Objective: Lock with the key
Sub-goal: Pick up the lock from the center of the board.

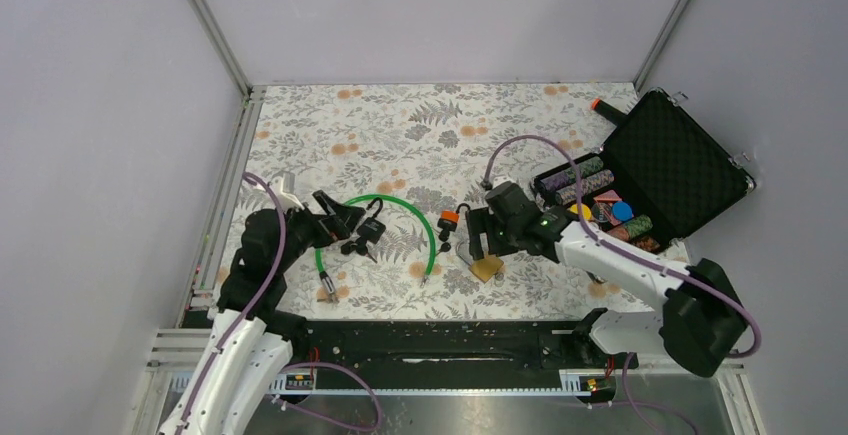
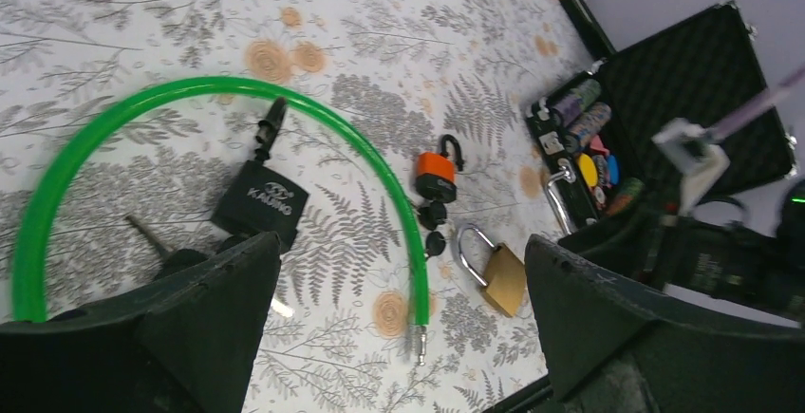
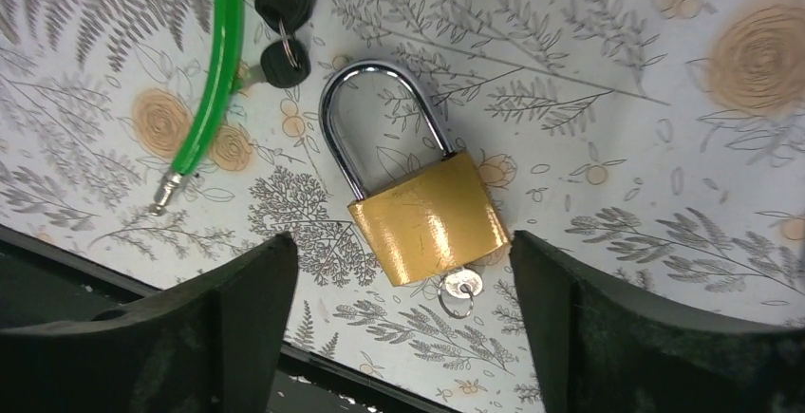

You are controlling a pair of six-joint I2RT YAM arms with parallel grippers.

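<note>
Brass padlock [image 3: 427, 218] lies flat on a fern-and-orange-bloom tablecloth [image 1: 420, 125] near the table's front edge, with plain pale walls [image 1: 100, 105] around it. Its long axis runs roughly near to far, slightly slanted, with the steel shackle [image 3: 375, 65] toward the far left and the key [image 3: 462, 287] toward the arms. Right gripper [image 3: 399, 242] hovers above it, spread wide and holding nothing; left gripper [image 2: 399, 247] likewise gapes empty.

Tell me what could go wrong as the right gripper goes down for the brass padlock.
1. The brass padlock lies flat under the open right gripper; closing could skid it rather than lift it.
2. Its small key sticks out toward the gripper and may get knocked.
3. The tip of the green cable and the black keys lie close by and could snag.
</note>
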